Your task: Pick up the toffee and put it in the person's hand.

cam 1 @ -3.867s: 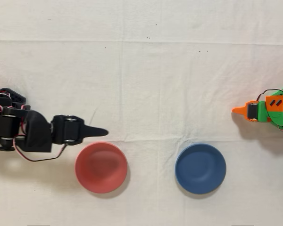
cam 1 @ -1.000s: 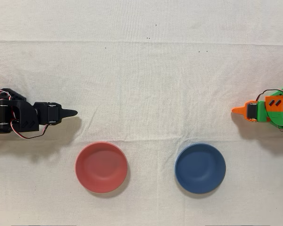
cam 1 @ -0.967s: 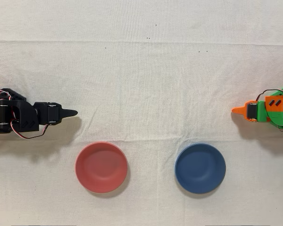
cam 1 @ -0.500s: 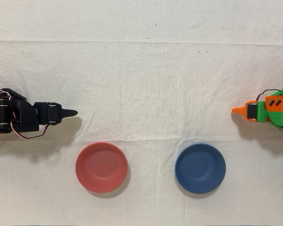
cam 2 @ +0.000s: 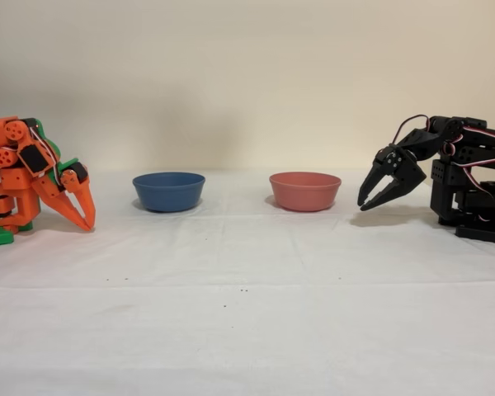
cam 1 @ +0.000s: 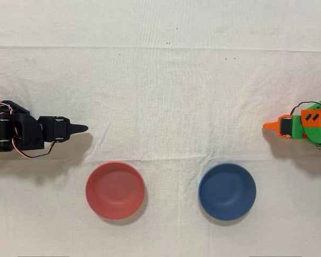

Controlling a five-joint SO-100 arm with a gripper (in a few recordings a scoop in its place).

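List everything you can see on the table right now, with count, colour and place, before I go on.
Bowl: one, red, near the front edge in the overhead view, closer to the black arm; nothing visible inside.
Bowl: one, blue, beside the red one, closer to the orange arm; nothing visible inside.
Cloth: one, white, creased, covering the table.
Orange arm: one, idle, right edge in the overhead view.
Black arm: one, left edge in the overhead view, folded back.
Gripper: black, slightly open in the fixed view, holding nothing, above the cloth.
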